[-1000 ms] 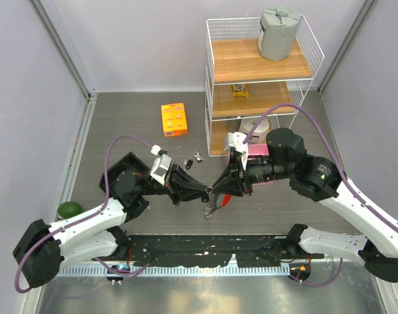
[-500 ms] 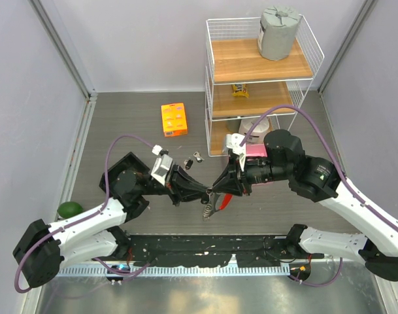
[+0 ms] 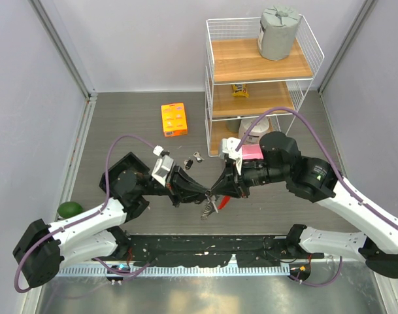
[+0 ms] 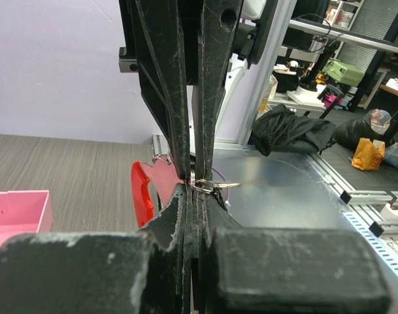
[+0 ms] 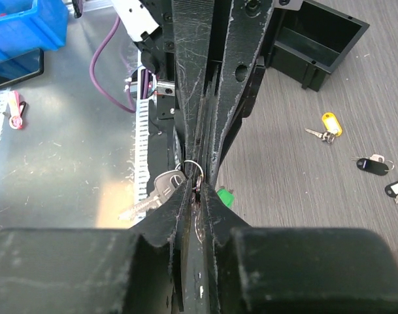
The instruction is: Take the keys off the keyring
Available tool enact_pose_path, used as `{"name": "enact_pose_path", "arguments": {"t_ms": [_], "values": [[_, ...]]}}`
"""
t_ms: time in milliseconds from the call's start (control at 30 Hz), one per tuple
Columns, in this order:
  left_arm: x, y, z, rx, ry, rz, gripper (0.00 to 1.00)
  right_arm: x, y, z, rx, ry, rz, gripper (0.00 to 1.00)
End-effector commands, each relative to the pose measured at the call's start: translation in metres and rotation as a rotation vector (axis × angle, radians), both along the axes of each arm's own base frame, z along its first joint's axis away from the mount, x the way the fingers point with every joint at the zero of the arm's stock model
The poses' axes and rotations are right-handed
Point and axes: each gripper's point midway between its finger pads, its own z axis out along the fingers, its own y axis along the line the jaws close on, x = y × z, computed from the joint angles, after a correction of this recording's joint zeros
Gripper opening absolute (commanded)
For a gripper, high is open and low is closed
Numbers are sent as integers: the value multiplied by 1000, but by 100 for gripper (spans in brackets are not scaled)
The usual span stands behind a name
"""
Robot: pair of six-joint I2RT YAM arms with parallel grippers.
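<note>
Above the near part of the grey table (image 3: 120, 124), item one: my left gripper (image 3: 206, 193) and my right gripper (image 3: 217, 191) are meeting tip to tip. Each is clamping down on the keyring (image 4: 202, 186), jaws pressed together on the thin wire from opposite sides.

Item two, beneath that pinch: the keys (image 3: 206, 209) are hanging from the ring. My right wrist view is showing one silver key (image 5: 148, 201) and the green tag (image 5: 223, 196) just beside my fingers. The red strap (image 3: 223, 202) is dangling next to them.

Item three, far left by the wall: a green round object (image 3: 69, 209) is lying on its own.

Item four, a little farther out: a dark-headed loose key (image 3: 187, 163) and a second loose key (image 3: 198, 156) are lying on the table, apart from the ring. A yellow-tagged key (image 5: 326, 123) is lying near them. A pink box (image 3: 251, 151) is sitting beside my right wrist.

Item five, farther back: an orange box (image 3: 174, 119) is lying flat.

Item six, farthest: a white wire shelf (image 3: 208, 78) is standing at the back right, carrying a grey roll (image 3: 279, 33) on its top board.
</note>
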Motion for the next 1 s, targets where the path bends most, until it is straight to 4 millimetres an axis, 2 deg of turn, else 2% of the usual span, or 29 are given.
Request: {"name": "enact_pose_path", "arguments": {"t_ms": [0,200,467,500,533,600,667,867,900,967], "values": [[-2,5,38,-104,-90,14,0,-9,5,-2,-15,-4,52,16],[-2,5,38,-104,-92,17,0,-11,6,-6,-32,4,60,5],[-1,6,38,-114,-97,26,0,-12,3,-3,-21,14,44,5],[-2,6,39,-116,-98,25,0,-14,3,-3,-23,20,53,6],[-2,6,39,-118,-98,26,0,-14,3,-7,-36,29,55,15],[-2,7,41,-122,-103,25,0,-14,3,-13,-56,35,55,22],[-3,7,42,-124,-103,25,0,-13,3,-16,-67,31,54,23],[-4,9,43,-129,-105,30,0,-13,2,-25,-102,37,52,14],[-4,9,42,-128,-105,31,0,-14,3,-26,-108,40,57,9],[-4,9,42,-130,-107,33,0,-14,3,-28,-115,42,60,5]]}}
